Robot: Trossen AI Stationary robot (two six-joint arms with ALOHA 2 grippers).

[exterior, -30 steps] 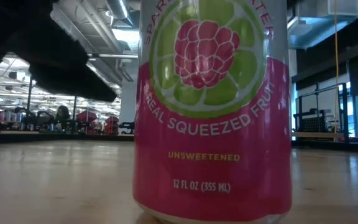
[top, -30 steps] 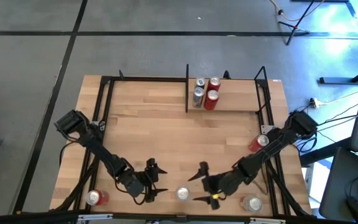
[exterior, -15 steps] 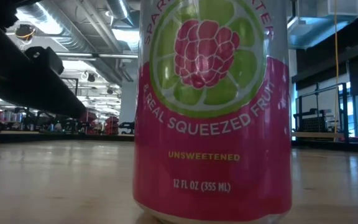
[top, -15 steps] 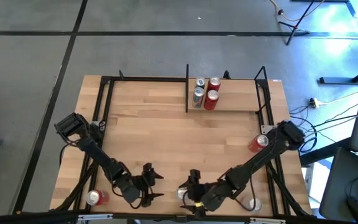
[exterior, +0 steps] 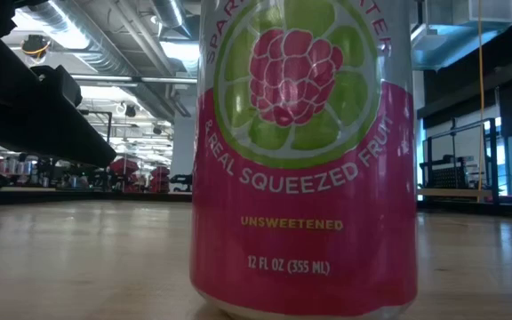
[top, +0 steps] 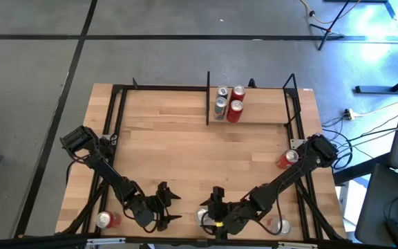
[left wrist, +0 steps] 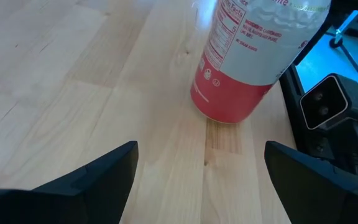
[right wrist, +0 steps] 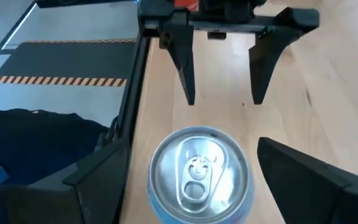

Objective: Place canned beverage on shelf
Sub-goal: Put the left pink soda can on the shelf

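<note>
On light wooden tabletop (top: 171,145), upright can (exterior: 305,156), ceiling ducts (exterior: 118,53)

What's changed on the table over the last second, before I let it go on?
The right gripper swung left along the near edge and now sits open over the centre can, not gripping it. The left gripper, open, drifted slightly nearer that edge. Unmoved: four cans on the shelf, the red can by the right rail, and the near-edge cans.
</note>
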